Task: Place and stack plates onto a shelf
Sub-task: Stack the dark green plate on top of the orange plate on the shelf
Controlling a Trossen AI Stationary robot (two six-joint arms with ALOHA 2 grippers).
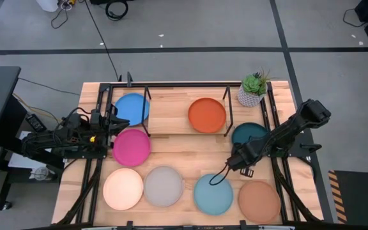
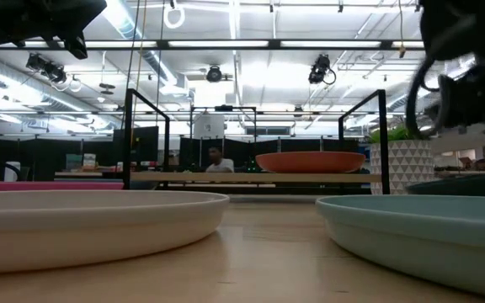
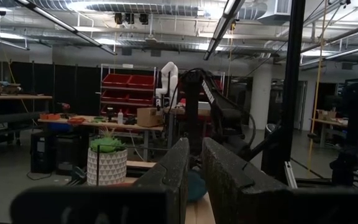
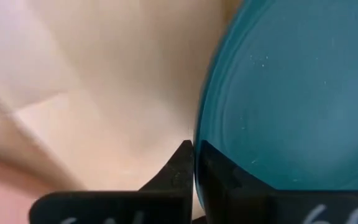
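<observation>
From above, the right gripper (image 1: 237,157) sits at the near-left rim of the dark teal plate (image 1: 250,133), which lies on the tabletop (image 1: 177,153) just right of the shelf (image 1: 171,110). The shelf, pale wood on thin black legs, stands to the right of the blue plate (image 1: 133,108) and carries the orange plate (image 1: 207,114) at its right. The magenta plate (image 1: 131,147) lies in front of the shelf, beside the left gripper (image 1: 112,121). Along the near edge lie cream (image 1: 123,188), grey (image 1: 163,186), light teal (image 1: 213,193) and brown (image 1: 259,201) plates, all round, shallow and matte. A potted plant (image 1: 253,89) stands at the far right.

At table height, the orange plate rests on the raised board beyond two pale rims.

The left wrist camera shows its fingers (image 3: 229,180) nearly together, holding nothing.

The right wrist camera shows its fingers (image 4: 178,171) pinching the smooth rim of the dark teal plate over pale wood.
</observation>
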